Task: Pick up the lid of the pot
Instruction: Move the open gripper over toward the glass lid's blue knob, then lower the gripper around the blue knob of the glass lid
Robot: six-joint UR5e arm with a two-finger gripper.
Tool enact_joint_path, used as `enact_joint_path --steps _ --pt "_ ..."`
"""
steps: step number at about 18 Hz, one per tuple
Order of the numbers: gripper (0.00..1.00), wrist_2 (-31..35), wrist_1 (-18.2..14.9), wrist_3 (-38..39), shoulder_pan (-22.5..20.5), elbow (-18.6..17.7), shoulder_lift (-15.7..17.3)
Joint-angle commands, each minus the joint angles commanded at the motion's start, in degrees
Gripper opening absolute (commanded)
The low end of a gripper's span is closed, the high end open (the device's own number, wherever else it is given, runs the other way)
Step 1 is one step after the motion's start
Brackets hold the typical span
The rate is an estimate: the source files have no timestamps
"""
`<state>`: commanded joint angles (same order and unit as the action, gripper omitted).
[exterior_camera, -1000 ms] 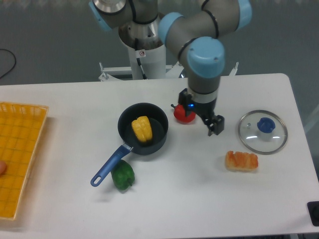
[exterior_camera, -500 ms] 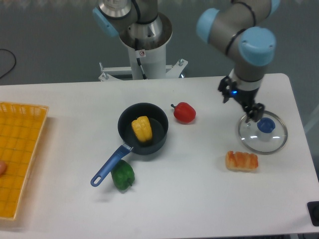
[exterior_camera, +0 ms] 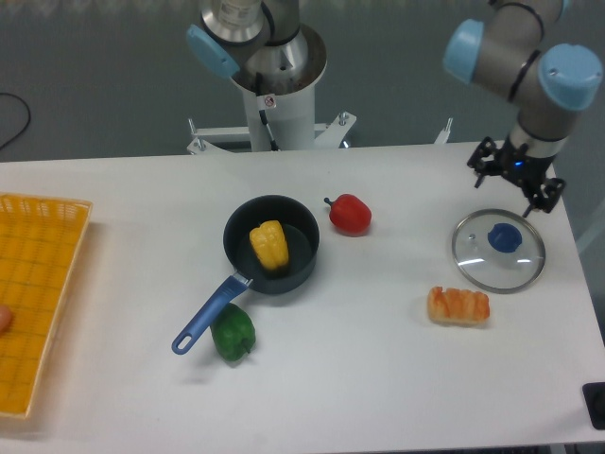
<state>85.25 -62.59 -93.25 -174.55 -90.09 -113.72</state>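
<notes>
White bench carries the pot lid, just below the tool in the view; the tool is released, its fingers apart; it should centre over the blue knob, descend straight, then close gently

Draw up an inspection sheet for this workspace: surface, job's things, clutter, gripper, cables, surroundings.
Surface: white table; spills, nothing seen.
Job's things: clear lid with blue knob, lying knob up, not grasped.
Clutter: black pan holding a yellow pepper; green pepper beside its blue handle; red pepper; orange-brown piece near the lid.
Gripper: two-finger gripper open, beyond the knob in the view; height unclear.
Cables: thin dark line, possibly a cable, at far left; on the table, nothing seen.
Surroundings: yellow-orange crate at left; dark background with white frame parts.
</notes>
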Motion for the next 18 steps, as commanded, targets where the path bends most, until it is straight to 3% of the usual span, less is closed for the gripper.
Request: enact_joint_path --steps 4,18 --pt "1.00 0.61 5.10 -0.70 0.79 1.50 -3.16" --pt "1.00 5.09 5.81 -0.88 4.04 1.06 -5.72"
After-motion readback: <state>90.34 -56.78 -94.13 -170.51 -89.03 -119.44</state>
